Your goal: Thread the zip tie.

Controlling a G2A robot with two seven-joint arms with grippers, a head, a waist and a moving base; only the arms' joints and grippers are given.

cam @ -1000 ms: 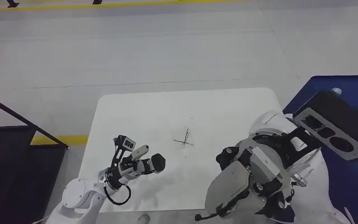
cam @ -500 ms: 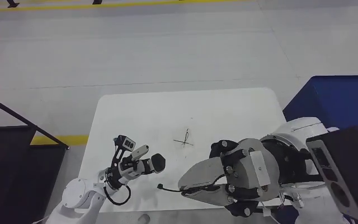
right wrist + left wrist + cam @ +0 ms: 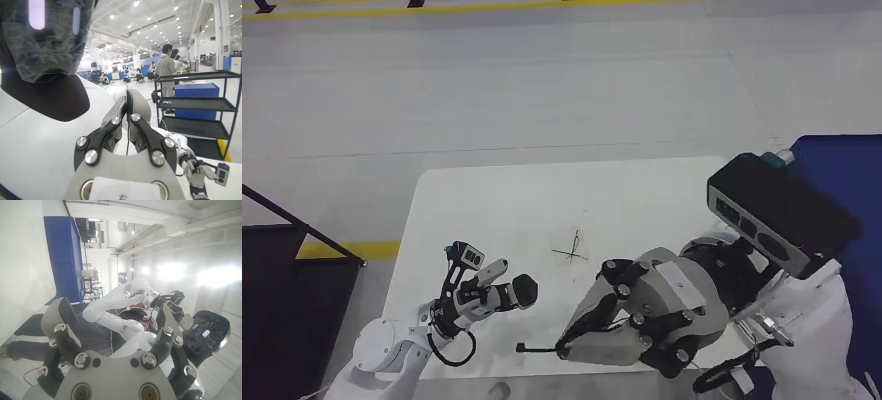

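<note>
A white table (image 3: 642, 190) is seen from above, with two robot arms at its near edge. Nearest, at about 5 o'clock on the table, the right gripper (image 3: 564, 347) is raised off the surface. Its fingers (image 3: 136, 106) are pressed flat together on a thin black zip tie (image 3: 534, 348). The tie's free end sticks out toward 9 o'clock, above the table's front edge. From the right wrist, the tie runs as a fine dark line down between the closed fingers. At about 8 o'clock, a little farther in, the left gripper (image 3: 510, 280) points toward 3 o'clock. Its two dark-padded fingers are spread wide with nothing between them, and from its own wrist it faces the right arm. Farther in, near the table's centre, crossed lines are drawn on the surface. They are thin and black, they overlap each other, and they are well apart from both grippers. Past the table's 3 o'clock side stands a blue cabinet (image 3: 862, 170). Off the 9 o'clock side, a yellow line (image 3: 342, 249) marks the grey floor.
</note>
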